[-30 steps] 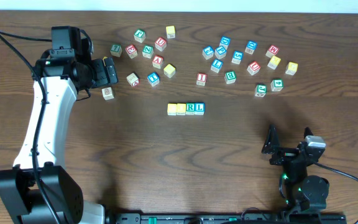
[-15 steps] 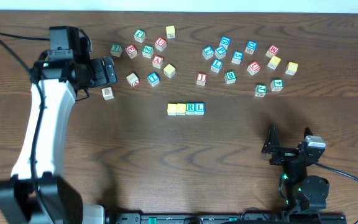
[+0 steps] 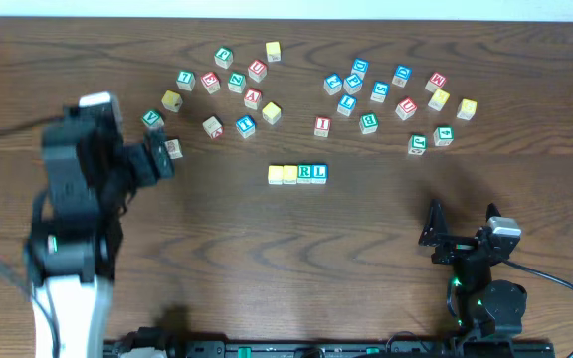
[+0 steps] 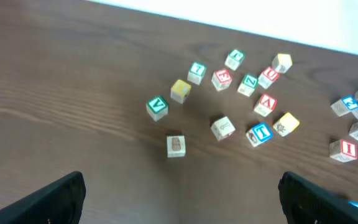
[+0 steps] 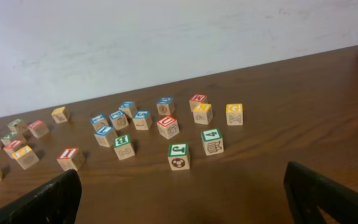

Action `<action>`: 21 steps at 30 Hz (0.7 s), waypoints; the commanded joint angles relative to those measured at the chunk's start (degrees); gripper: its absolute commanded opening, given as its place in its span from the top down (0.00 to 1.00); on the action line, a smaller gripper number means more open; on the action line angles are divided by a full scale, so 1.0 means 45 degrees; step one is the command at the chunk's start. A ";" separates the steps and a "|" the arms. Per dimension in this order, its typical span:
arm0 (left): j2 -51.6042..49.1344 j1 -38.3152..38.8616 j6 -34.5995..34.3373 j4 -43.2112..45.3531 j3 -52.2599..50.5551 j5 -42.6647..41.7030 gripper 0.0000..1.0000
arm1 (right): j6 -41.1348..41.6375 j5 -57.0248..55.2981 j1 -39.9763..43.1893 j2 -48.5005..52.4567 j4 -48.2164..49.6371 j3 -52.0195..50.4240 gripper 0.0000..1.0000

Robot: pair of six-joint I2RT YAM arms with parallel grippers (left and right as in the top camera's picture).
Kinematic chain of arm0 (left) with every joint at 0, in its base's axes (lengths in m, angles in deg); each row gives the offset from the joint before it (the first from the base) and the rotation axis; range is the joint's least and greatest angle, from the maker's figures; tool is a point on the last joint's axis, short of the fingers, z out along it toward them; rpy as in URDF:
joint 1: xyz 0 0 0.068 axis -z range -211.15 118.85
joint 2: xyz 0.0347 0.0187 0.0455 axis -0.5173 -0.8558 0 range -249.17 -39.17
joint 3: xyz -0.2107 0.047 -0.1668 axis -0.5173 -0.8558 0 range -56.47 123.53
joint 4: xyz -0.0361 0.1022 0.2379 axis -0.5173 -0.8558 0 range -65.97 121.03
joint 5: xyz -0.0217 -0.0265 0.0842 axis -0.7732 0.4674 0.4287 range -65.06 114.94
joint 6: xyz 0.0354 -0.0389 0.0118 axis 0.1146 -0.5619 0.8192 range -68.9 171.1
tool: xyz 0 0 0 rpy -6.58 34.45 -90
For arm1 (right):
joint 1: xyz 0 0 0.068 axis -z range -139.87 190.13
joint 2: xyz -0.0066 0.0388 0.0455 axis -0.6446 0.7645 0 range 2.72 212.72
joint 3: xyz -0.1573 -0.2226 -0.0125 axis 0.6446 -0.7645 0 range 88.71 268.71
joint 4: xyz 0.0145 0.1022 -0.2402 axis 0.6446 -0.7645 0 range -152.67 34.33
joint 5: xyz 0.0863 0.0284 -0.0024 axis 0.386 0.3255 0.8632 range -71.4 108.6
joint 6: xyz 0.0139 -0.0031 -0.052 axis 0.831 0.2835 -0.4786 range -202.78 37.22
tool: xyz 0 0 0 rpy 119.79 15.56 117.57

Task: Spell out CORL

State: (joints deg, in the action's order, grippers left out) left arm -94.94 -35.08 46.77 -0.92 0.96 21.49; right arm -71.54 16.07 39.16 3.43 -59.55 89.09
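Overhead, cube row (image 3: 296,174) ending green R (image 3: 305,173), blue L (image 3: 319,173), left gripper (image 4: 180,186), right gripper (image 5: 182,180) released

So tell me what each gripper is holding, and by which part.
Nothing is held. The left gripper and the right gripper both stand open and empty, and the CORL row lies apart from both.

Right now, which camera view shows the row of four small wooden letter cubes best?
The overhead view: the row of four small wooden letter cubes lies whole and unobstructed, its green R and blue L readable. Neither wrist view shows it clearly.
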 commanded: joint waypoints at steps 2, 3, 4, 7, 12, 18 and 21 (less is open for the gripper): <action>0.2365 0.0015 0.0389 0.1899 -0.2764 0.0306 0.02 | -0.0185 0.0024 0.0126 -0.0092 -0.0053 -0.0015 0.01; 0.2866 0.0015 0.0389 0.2458 -0.3400 0.0306 0.02 | -0.0185 0.0019 0.0126 -0.0092 -0.0053 -0.0015 0.01; 0.3347 0.0019 0.0389 0.2992 -0.4007 0.0306 0.02 | -0.0185 0.0019 0.0126 -0.0092 -0.0053 -0.0015 0.01; 0.4668 0.0019 0.0389 0.4347 -0.5639 0.0306 0.02 | -0.0185 0.0019 0.0126 -0.0092 -0.0053 -0.0015 0.01; 0.6664 0.0019 0.0505 0.5469 -0.7732 0.0311 0.02 | -0.0185 0.0019 0.0126 -0.0092 -0.0053 -0.0015 0.01; 0.9044 0.0015 0.1069 0.5804 -0.9578 0.0321 0.02 | -0.0185 0.0019 0.0126 -0.0092 -0.0053 -0.0015 0.01; 1.0146 0.0019 0.1209 0.5804 -1.0263 0.0350 0.02 | -0.0185 0.0024 0.0126 -0.0092 -0.0053 -0.0015 0.01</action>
State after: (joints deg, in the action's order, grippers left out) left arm -52.45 -35.08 50.22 24.83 -43.39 22.33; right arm -71.56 16.25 39.18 3.43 -59.57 89.09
